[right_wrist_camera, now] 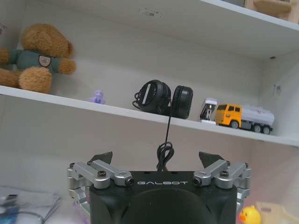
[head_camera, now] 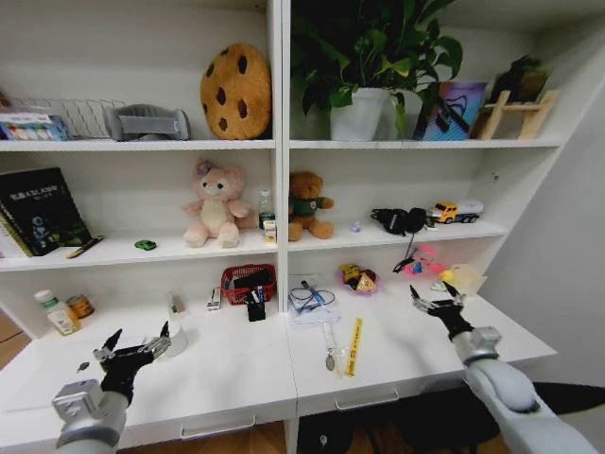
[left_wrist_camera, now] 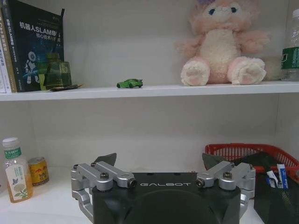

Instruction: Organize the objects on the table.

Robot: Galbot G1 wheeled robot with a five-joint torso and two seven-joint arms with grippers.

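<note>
Left gripper (head_camera: 138, 345): fingers spread, grasping nothing; hovers over the long white desk (head_camera: 236, 374) near its left front edge
Right gripper (head_camera: 436, 301): fingers spread, empty; above the desk's right end
Tiny green toy car (left_wrist_camera: 129, 83): on the middle shelf (left_wrist_camera: 154, 90), left of the pink plush bear (left_wrist_camera: 223, 44); apart from both grippers

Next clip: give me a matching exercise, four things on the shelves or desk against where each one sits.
Things:
1. green toy car
2. red basket
3. yellow toy truck
4. cookie cushion

Places:
A. top shelf, left bay
B. middle shelf, right bay, beside the black headphones
C. middle shelf, left bay, between the book and the pink plush
D. desk, against the back wall

Pairs: 1-C, 2-D, 3-B, 4-A
</note>
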